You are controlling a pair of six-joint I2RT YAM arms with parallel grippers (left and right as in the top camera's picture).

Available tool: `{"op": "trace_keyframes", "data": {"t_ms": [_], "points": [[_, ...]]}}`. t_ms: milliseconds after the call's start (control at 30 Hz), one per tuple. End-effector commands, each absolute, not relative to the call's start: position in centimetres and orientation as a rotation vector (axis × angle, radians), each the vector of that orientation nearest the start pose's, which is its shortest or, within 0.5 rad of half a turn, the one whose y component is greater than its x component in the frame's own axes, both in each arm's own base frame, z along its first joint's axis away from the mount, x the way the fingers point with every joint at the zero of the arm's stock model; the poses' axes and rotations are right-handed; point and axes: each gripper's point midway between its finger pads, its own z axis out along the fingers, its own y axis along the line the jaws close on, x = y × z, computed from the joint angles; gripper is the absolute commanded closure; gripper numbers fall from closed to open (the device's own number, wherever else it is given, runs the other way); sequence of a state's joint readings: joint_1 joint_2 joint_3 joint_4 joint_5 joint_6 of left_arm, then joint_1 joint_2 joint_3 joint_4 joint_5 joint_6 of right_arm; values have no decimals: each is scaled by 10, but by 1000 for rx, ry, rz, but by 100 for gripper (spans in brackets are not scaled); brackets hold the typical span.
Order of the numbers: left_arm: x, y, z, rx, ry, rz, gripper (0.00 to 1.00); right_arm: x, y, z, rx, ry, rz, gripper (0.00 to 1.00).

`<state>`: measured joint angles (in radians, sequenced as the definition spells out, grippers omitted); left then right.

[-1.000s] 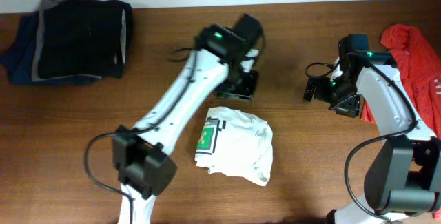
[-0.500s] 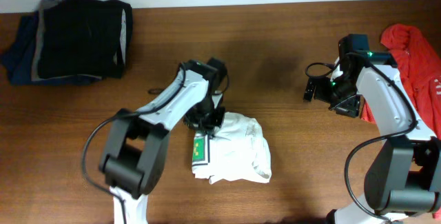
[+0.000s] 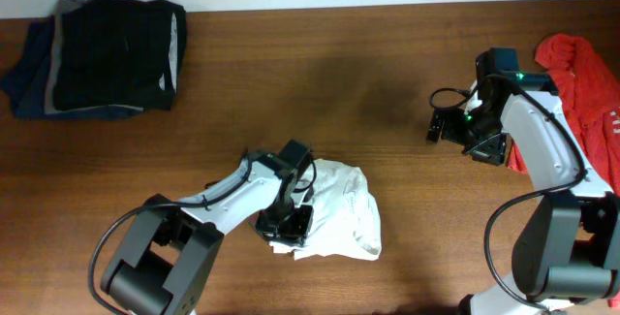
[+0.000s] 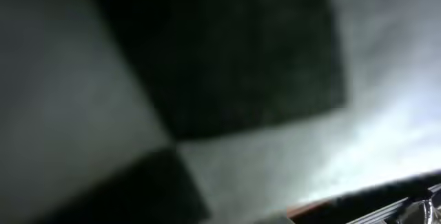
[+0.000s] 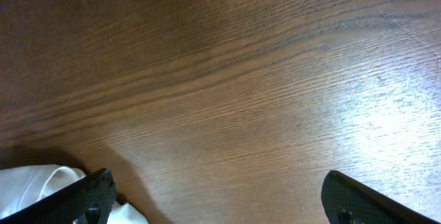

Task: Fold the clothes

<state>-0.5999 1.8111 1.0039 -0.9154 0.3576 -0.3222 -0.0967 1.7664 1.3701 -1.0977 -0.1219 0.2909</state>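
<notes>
The white shirt [image 3: 341, 208] lies in a folded bundle near the middle front of the table. My left gripper [image 3: 287, 220] is down on the shirt's left edge and hides the green label. In the left wrist view blurred pale fabric [image 4: 386, 107] with dark printed blocks shows, so I cannot tell its jaw state. My right gripper [image 3: 463, 129] hovers open and empty over bare wood at the right, well apart from the shirt. In the right wrist view its fingers [image 5: 217, 180] are spread wide, and a corner of white shirt [image 5: 34, 182] shows at the bottom left.
A folded stack of black, grey and navy clothes [image 3: 97, 53] sits at the back left. A red garment [image 3: 581, 73] lies at the right edge, just beside my right arm. The wooden table [image 3: 387, 73] spans the whole view.
My left arm has swung from the back of the table down onto the shirt's left edge, covering the green label. The shirt shifted slightly. The right arm has not moved.
</notes>
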Motion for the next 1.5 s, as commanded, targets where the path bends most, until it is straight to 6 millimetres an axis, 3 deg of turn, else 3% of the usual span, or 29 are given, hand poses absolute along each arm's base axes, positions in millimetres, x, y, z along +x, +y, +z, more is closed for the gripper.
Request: {"op": "trace_keyframes", "data": {"t_ms": [0,67,100,133,167,200,267,333,400,500,567,700,733,767,800,833,867,933,1000,1100,1167,1200,1300,1367,1467], "points": [[172,-191,11,375,3427,-400,89,340,-11,93,583,3004,207,1],[187,-199,52,401,3355,-433,89,340,-11,93,583,3004,207,1],[200,-203,75,413,3283,-435,78,340,-11,93,583,3004,207,1],[214,-199,94,414,3210,-375,63,340,-11,93,583,3005,207,1],[229,-188,108,394,3141,-278,17,340,-11,93,583,3004,207,1],[244,-170,117,319,3099,-209,3,340,-11,93,583,3005,207,1],[264,-129,114,128,3118,-195,1,340,-11,93,583,3005,207,1],[265,-106,100,116,3146,-278,1,340,-11,93,583,3005,207,1],[248,-130,82,276,3128,-643,1,340,-11,93,583,3004,207,1],[235,-158,53,368,3004,-953,1,340,-11,93,583,3005,207,1],[235,-159,28,279,2964,-970,1,340,-11,93,583,3004,207,1],[233,-171,10,152,2931,-1005,1,340,-11,93,583,3004,207,1],[235,-177,11,150,2920,-1004,2,340,-11,93,583,3004,207,1],[236,-182,10,128,2923,-979,10,340,-11,93,583,3004,207,2],[238,-181,5,67,2945,-894,42,340,-11,93,583,3005,207,1],[240,-177,0,33,2958,-822,62,340,-11,93,583,3005,207,1],[243,-174,0,22,2955,-781,99,340,-11,93,583,3004,207,1],[261,-168,7,12,2927,-682,99,340,-11,93,583,3004,207,1],[294,-151,29,28,2883,-479,99,340,-11,93,583,3004,207,1],[364,-124,91,107,2690,-296,99,340,-11,93,583,3005,207,1],[393,-95,111,109,2593,-162,99,340,-11,93,583,3005,207,1],[408,-83,115,173,2536,-112,99,340,-11,93,583,3004,207,1],[436,-60,109,114,2468,17,99,340,-11,93,583,3004,207,1],[475,-50,103,130,2344,141,99,340,-11,93,583,3004,207,1],[505,-27,113,155,2200,365,99,340,-11,93,583,3004,207,1]]}}
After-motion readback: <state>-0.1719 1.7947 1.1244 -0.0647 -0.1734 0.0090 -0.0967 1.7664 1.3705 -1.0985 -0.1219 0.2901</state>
